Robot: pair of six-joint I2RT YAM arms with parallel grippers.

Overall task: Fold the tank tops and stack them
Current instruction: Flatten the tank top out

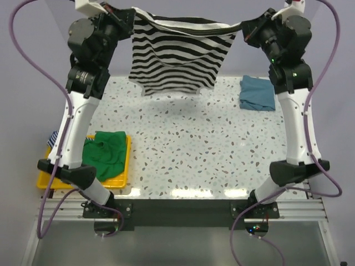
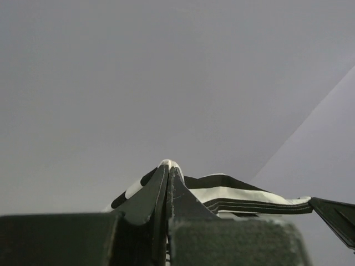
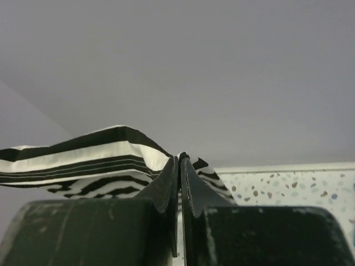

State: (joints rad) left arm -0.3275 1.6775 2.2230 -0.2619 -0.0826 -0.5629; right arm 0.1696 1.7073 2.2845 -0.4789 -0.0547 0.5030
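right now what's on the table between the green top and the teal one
Only bare tabletop between green top and teal top, as the top view shows.

Overhead, you look down on the tabletop (image 1: 183, 149) from behind; your wrist views hug the left tool (image 2: 168, 166) and right tool (image 3: 179, 158), all sharing the striped tank top (image 1: 177, 55).

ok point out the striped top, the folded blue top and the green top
striped top (image 1: 177, 55) top view, middle of the hanging cloth
folded blue top (image 1: 257, 93) top view, centre of the fold
green top (image 1: 105, 154) top view, middle of the crumpled heap
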